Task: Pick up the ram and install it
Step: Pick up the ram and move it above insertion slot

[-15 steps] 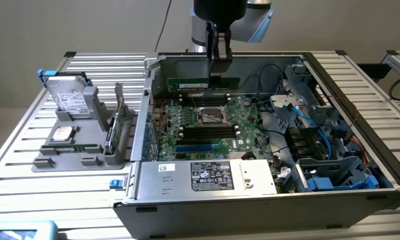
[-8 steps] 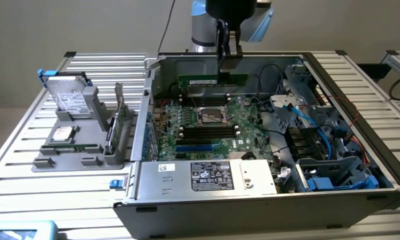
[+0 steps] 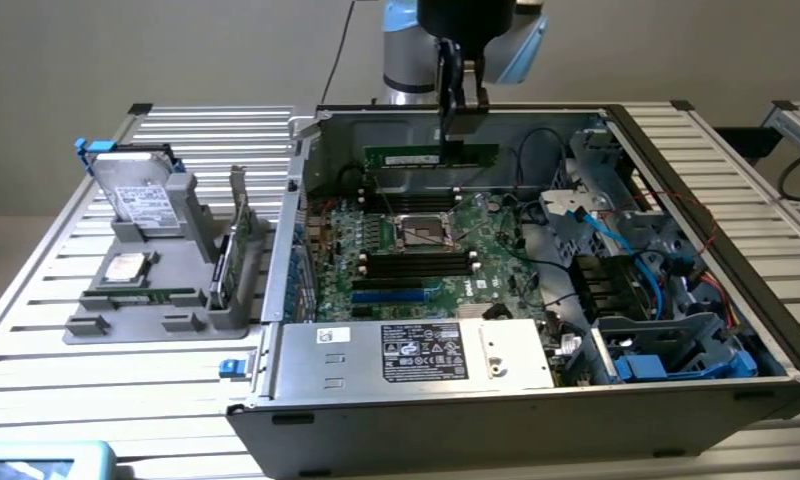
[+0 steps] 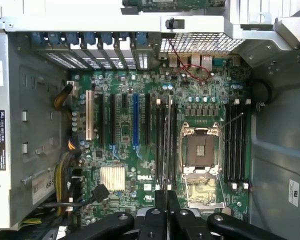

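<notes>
My gripper (image 3: 455, 118) hangs over the open computer case, shut on the ram (image 3: 431, 156), a long green stick held level by its upper edge. The stick hovers above the near row of black slots (image 3: 424, 188) on the green motherboard (image 3: 373, 255), apart from them. In the wrist view the ram (image 4: 168, 145) shows edge-on as a thin line running out from my gripper (image 4: 167, 200). It lines up with the black slots (image 4: 161, 145) beside the CPU socket (image 4: 202, 152). A second bank of black slots (image 4: 235, 142) lies on the socket's other side.
A grey holder (image 3: 133, 320) at the exterior view's left carries silver hard drives (image 3: 140, 195) and a green expansion card (image 3: 237, 235). The case holds the power supply (image 3: 414, 352), loose cables (image 3: 574, 225) and a blue drive cage (image 3: 674, 355). The case walls (image 3: 714, 220) hem in the board.
</notes>
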Controlling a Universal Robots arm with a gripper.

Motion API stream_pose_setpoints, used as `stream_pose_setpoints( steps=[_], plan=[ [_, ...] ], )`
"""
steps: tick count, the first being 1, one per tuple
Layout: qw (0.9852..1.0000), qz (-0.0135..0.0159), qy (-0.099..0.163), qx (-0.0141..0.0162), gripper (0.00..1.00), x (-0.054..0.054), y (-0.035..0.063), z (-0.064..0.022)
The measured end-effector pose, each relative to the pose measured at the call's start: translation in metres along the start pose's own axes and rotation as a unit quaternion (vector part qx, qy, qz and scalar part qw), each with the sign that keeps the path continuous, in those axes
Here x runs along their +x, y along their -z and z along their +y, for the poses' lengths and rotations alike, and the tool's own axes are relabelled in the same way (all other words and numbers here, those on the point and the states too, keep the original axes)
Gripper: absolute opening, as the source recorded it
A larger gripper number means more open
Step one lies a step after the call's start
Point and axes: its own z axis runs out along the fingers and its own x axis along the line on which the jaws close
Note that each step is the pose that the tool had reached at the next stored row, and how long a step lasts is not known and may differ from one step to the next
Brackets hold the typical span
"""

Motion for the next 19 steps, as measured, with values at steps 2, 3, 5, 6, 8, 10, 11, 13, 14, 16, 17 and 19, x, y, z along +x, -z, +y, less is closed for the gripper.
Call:
stream_pose_setpoints(
  steps=[2,3,5,6,8,10,11,13,14,16,17,19],
  plan=[
    [1.0,-0.0052,0.0,0.0003,0.13,0.0,-0.0018,0.0001],
    [1.0,-0.0053,0.0,0.0003,0.13,0.0,-0.0031,0.0002],
    [1.0,-0.0053,0.0,0.0002,0.13,0.0,-0.0055,0.0002],
    [1.0,-0.0049,0.0,0.0002,0.13,0.0,-0.0066,0.0002],
    [1.0,-0.0032,0.0,0.0002,0.13,0.0,-0.0086,0.0001],
    [1.0,-0.0012,0.0,0.0003,0.13,0.0,-0.01,0.0001],
    [1.0,-0.0006,0.0,0.0003,0.13,0.0,-0.0106,0.0],
    [1.0,-0.0002,0.0,0.0002,0.13,0.0,-0.0128,0.0],
    [1.0,-0.0001,0.0,-0.0002,0.13,0.0,-0.0139,-0.0001],
    [1.0,-0.0001,0.0,-0.0012,0.13,0.0,-0.017,-0.0001],
    [1.0,0.0011,0.0,-0.0015,0.13,-0.001,-0.0181,-0.0003],
    [1.0,0.0026,0.0,-0.0014,0.13,-0.001,-0.0203,-0.0002]
  ],
)
